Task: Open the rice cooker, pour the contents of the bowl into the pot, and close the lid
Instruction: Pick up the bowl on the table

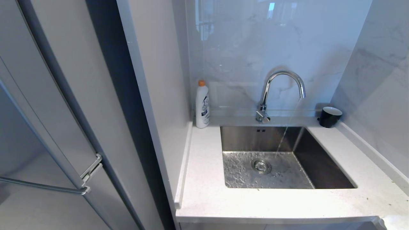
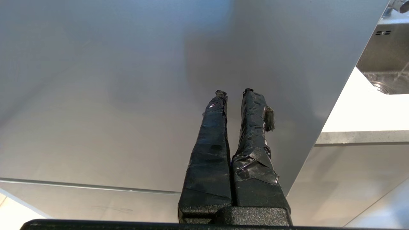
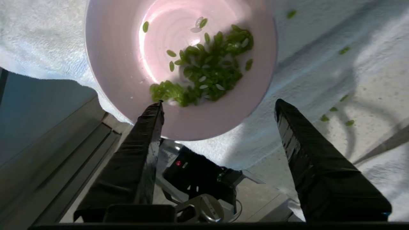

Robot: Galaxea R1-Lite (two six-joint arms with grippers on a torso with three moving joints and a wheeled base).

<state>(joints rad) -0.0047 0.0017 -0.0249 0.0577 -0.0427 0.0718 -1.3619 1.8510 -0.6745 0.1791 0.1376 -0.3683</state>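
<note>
The bowl (image 3: pixel 127 64) is pale pink and holds a heap of green grains (image 3: pixel 207 67). It rests on a white towel (image 3: pixel 306 41) at the counter's edge, seen only in the right wrist view. My right gripper (image 3: pixel 219 101) is open just in front of the bowl; one of its black fingertips (image 3: pixel 156 110) overlaps the near rim and the other stands clear beside it. My left gripper (image 2: pixel 234 92) is shut on nothing, facing a grey cabinet panel (image 2: pixel 127 95). The rice cooker, the pot and the lid are out of view. Neither arm shows in the head view.
Ahead is a steel sink (image 1: pixel 322 159) with water running from a curved tap (image 1: pixel 282 78). A white bottle (image 1: pixel 202 105) and a black cup (image 1: pixel 329 116) stand at the back. A grey fridge door with a handle (image 1: pixel 48 188) fills the left. Loose green grains (image 3: pixel 345 50) lie on the towel.
</note>
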